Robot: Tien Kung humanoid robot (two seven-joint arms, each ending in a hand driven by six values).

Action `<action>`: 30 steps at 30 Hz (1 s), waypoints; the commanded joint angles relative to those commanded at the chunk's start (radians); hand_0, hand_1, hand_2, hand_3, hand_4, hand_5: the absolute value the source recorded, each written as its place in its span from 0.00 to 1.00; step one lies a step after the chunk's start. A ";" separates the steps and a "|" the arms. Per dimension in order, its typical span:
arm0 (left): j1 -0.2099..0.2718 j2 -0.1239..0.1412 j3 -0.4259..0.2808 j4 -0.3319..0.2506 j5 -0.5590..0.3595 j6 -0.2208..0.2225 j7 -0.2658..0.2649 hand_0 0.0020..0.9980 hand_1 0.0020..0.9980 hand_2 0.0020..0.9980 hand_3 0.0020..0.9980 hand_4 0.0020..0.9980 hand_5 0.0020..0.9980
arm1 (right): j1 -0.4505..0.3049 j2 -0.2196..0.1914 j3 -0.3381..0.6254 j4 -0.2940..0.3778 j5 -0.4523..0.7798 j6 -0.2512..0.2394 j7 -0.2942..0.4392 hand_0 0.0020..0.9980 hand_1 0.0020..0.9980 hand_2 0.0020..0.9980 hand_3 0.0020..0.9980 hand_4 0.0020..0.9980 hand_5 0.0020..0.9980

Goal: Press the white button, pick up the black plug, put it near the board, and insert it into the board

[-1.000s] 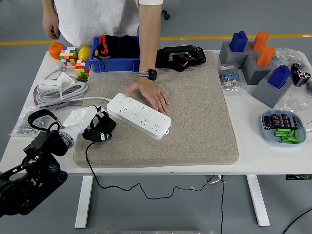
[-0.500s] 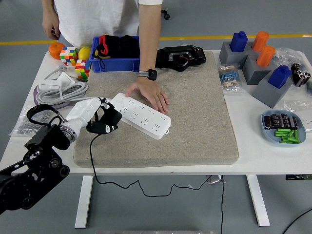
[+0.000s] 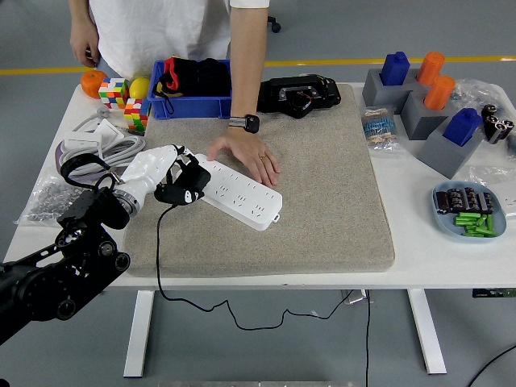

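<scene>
Left hand (image 3: 157,171) has its fingers (image 3: 184,164) wrapped around the black plug (image 3: 184,189), which sits over the left end of the white power strip (image 3: 236,192); contact with the sockets can't be confirmed. The plug's cable (image 3: 159,258) drops off the surface's (image 3: 419,262) near edge. The strip lies diagonally on the grey mat (image 3: 322,193). A person's hand (image 3: 248,156) rests flat on the strip's far edge.

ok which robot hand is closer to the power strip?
Left. The left hand holds the black plug at the power strip's left end. The right hand isn't in view.
</scene>
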 joint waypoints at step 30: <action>-0.066 -0.034 0.066 0.109 0.056 0.010 0.002 0.06 0.16 0.21 0.36 0.36 0.00 | 0.002 0.001 -0.003 0.000 0.002 0.000 0.000 0.75 0.72 0.70 0.65 0.72 0.41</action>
